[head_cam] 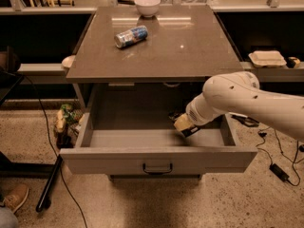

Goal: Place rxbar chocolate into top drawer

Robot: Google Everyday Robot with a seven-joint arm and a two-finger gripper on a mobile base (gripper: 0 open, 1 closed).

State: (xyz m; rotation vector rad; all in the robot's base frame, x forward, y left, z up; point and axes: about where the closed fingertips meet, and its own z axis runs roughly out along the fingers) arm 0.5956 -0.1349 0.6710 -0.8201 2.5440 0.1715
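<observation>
One grey table, one open top drawer, jaws inside

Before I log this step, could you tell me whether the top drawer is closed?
No, the top drawer is pulled out, and the hand is inside it near its right side.

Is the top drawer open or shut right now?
Open: the top drawer is pulled out, its inside showing, with the gripper down inside it.

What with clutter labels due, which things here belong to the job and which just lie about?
Job: top drawer, open; claw inside its right side; rxbar chocolate, seemingly the dark bar at the claw.
Lying about: blue-and-white can, white bowl, clamshell box.
</observation>
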